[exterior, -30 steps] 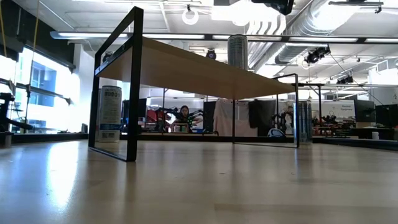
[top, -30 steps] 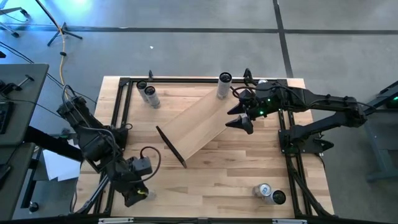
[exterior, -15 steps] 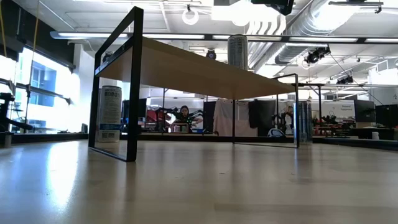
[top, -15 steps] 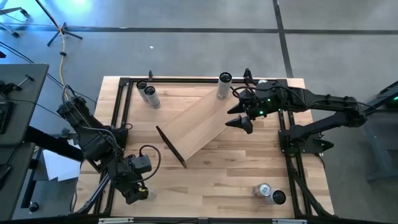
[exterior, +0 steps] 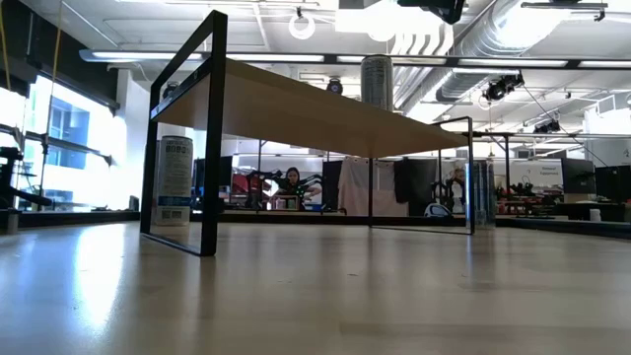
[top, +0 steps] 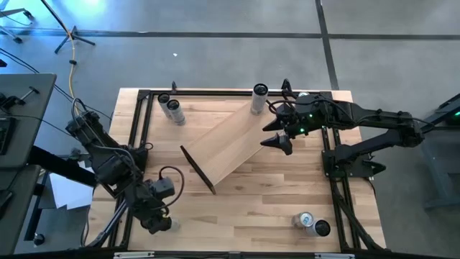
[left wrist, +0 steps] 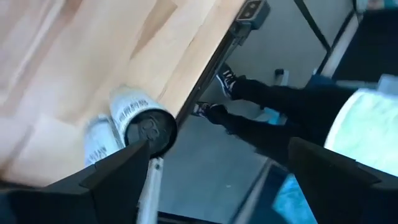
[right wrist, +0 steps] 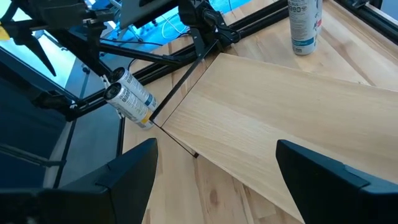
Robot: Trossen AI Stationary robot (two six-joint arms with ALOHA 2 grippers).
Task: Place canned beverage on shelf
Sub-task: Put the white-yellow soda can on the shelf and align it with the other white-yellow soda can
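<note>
The shelf point(top: 237, 140), a pale board on black brackets, stands slantwise on the tabletop; the low view shows its underside point(exterior: 325, 113). Two cans point(left wrist: 140, 121) point(right wrist: 130, 96) stand at the near right corner, beyond my left gripper point(left wrist: 217, 146) point(top: 154, 219), which is open and slants down toward them. My right gripper point(right wrist: 217, 146) point(top: 277, 140) hangs open above the shelf's far right end. Another can point(top: 257, 101) point(right wrist: 305, 28) stands on the shelf, at its far end. My left gripper is open. One fingertip point(left wrist: 140, 149) shows right against the rim of the nearer can point(left wrist: 149, 127), but it does not touch.
Two cans point(top: 169, 106) stand at the far left corner and two more point(top: 313, 224) at the near right. A black frame point(top: 136, 144) runs along the table's edges. A person's legs point(left wrist: 261, 112) show on the floor beyond the near edge.
My left gripper has rolled a little about its own axis over the near left corner without leaving its place. The cans and the shelf have kept still.
</note>
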